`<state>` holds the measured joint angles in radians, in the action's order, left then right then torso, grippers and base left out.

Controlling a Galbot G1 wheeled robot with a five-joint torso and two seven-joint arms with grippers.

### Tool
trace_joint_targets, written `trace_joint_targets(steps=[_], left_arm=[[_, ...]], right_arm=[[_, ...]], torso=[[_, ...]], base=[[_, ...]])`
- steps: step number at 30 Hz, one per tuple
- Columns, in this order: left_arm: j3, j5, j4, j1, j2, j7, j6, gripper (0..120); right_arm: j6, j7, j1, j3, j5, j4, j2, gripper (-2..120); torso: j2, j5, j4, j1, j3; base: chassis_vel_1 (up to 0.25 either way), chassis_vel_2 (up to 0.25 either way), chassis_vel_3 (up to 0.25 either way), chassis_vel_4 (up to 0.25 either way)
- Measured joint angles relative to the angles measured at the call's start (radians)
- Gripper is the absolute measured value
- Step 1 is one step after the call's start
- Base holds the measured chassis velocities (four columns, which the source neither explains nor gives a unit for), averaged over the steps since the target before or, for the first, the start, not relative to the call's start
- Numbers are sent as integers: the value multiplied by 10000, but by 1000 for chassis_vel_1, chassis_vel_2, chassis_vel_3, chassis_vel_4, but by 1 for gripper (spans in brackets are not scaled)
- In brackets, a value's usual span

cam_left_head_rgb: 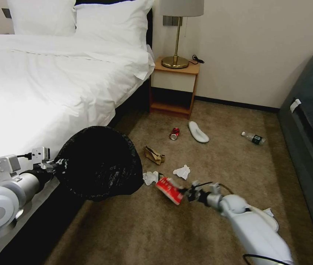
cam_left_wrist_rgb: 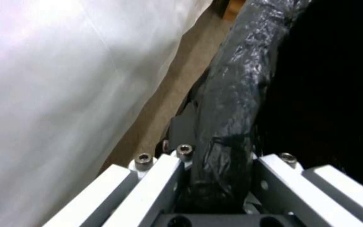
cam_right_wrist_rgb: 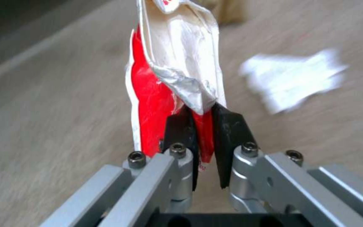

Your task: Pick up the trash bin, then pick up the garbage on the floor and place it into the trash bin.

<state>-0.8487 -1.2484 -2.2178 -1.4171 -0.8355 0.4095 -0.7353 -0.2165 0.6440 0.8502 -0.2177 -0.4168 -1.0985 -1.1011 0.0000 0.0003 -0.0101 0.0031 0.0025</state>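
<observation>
Left gripper (cam_left_head_rgb: 55,165), beside the bed (cam_left_head_rgb: 35,84): jaws closed on the rim of the trash bin (cam_left_head_rgb: 99,162), which hangs above the carpet (cam_left_head_rgb: 219,158) with its black-lined mouth tilted toward the litter. In the left wrist view the bag-wrapped rim (cam_left_wrist_rgb: 227,104) passes between the jaws, white bedding to one side.

Right gripper (cam_left_head_rgb: 185,193), low over the carpet just right of the bin: jaws closed on one end of the red-white wrapper (cam_left_head_rgb: 169,189), whose free end points toward the bin's lower edge. The right wrist view shows the black fingertips (cam_right_wrist_rgb: 181,126) pinching the wrapper (cam_right_wrist_rgb: 173,72), with a white tissue (cam_right_wrist_rgb: 293,78) blurred on the floor beyond.

Litter lying on the carpet: white tissues (cam_left_head_rgb: 181,171) and another (cam_left_head_rgb: 149,177) beside the bin; brown crumpled paper (cam_left_head_rgb: 154,154); red can (cam_left_head_rgb: 174,133); white slipper (cam_left_head_rgb: 198,131) just right of the can; clear bottle (cam_left_head_rgb: 253,138) near the dark sofa (cam_left_head_rgb: 310,129). A nightstand (cam_left_head_rgb: 174,88) with a lamp (cam_left_head_rgb: 178,33) stands against the wall.
</observation>
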Motion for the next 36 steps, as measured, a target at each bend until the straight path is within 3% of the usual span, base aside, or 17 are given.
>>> trace_joint_targets(steps=[8, 10, 13, 19, 23, 25, 26, 27, 28, 31, 36], left_arm=[[416, 415, 176, 30, -221, -65, 0, 2], [876, 695, 347, 108, -447, -68, 0, 2], [1112, 842, 435, 156, -511, -66, 0, 2], [2621, 1128, 888, 895, -751, 133, -1, 2], [2985, 1115, 952, 1128, -799, 255, 0, 2], [3658, 1016, 1064, 1592, -851, 678, 0, 2], [3658, 1016, 1064, 1592, -851, 678, 0, 2], [4086, 829, 1110, 1880, -816, 1042, 0, 2], [4086, 829, 1110, 1880, -816, 1042, 0, 2], [4647, 328, 1185, 2260, -616, 1996, 1, 2], [4935, 44, 1251, 2514, -537, 2662, 0, 2]], right_arm=[[-393, -186, 12, -871, -807, -1445, 892, 8], [-661, -399, 39, -1306, -1317, -2505, 1386, 8], [-770, -574, 65, -1429, -1535, -2921, 1571, 8], [-1380, -1262, 150, -1774, -2506, -5079, 2042, 8], [-1550, -1443, 150, -1776, -2750, -5636, 2079, 8], [-1830, -1766, 165, -1641, -3149, -6843, 2138, 8], [-1830, -1766, 165, -1641, -3149, -6843, 2138, 8], [-1929, -1972, 280, -1384, -3281, -7514, 2183, 8], [-1929, -1972, 280, -1384, -3281, -7514, 2183, 8], [-2043, -2223, 561, -796, -3084, -8437, 2231, 8], [-2093, -2218, 771, -239, -2359, -9049, 2364, 8]], torso=[[1, 0, 2, 0, 0], [0, -2, 0, 0, -1], [0, -3, 2, -1, -1], [0, -3, 1, 0, -1], [0, -5, 1, 0, 0], [0, -4, 3, 1, 0], [0, -4, 3, 1, 0], [1, -5, 2, 0, 0], [1, -5, 2, 0, 0], [1, -2, 1, 0, 0], [0, -3, 3, 0, 0]], base=[[0, 0, 0, 0], [0, 0, 0, 0], [0, 0, 0, 0], [0, 0, 0, 0], [0, 0, 0, 0], [0, 0, 0, 0], [0, 0, 0, 0], [0, 0, 0, 0], [0, 0, 0, 0], [0, 0, 0, 0], [0, 0, 0, 0]])
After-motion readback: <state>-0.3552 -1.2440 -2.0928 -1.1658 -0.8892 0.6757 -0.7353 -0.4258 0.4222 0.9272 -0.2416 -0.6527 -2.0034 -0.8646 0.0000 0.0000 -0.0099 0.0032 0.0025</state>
